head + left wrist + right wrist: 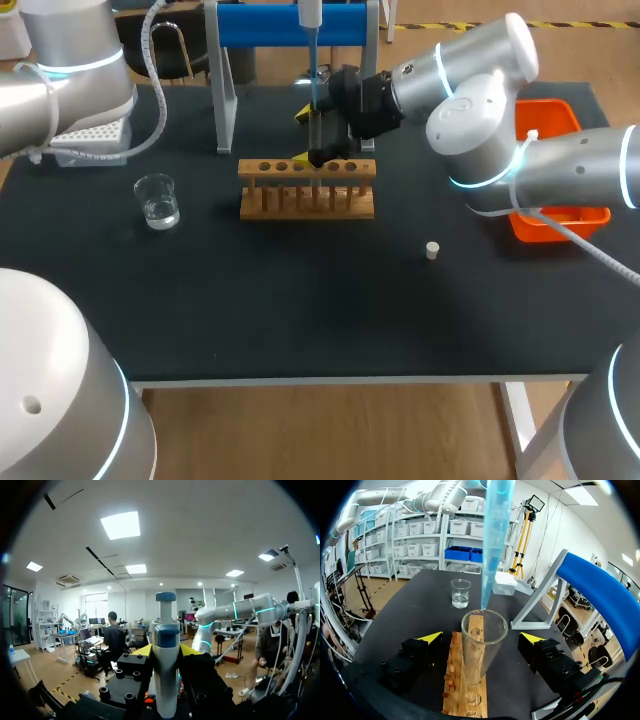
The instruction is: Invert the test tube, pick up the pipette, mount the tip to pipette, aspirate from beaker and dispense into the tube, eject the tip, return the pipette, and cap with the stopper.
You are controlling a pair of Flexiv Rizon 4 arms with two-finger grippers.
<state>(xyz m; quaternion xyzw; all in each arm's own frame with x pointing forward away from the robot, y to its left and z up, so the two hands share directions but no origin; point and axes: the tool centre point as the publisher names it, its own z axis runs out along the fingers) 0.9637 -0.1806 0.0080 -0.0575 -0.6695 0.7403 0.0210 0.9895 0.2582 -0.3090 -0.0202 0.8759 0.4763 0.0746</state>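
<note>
Left gripper (166,650): my two yellow-tipped fingers are closed against opposite sides of the pipette (165,675). I hold it upright, with its blue-capped plunger end above my fingers. I cannot make out this gripper in the head view.

Right gripper (481,637): it reaches in from the right to the wooden rack (307,190) at the middle of the table (300,310). My fingers stand wide apart. The test tube (482,645) stands upright between them, and there is a clear gap between the glass and each yellow tip, so I have no hold on it. The tube's mouth is open. Its base is over the rack, but I cannot tell whether it sits in a hole.

Pipette tip (495,540): pale blue, it points down over the tube, and its point is at the far rim of the tube's mouth. I cannot tell whether it has entered.

Beaker (157,200): it stands on the table, left of the rack and well apart from it. There is clear liquid in its bottom.

Stopper (432,250): small and pale, it lies alone on the table, right of the rack and nearer than it.

Tip box (90,135): at the far left, under my left arm.

Blue stand (290,25): at the far side of the table, behind the rack.

Orange bin (560,215): at the right edge, partly under my right arm.
</note>
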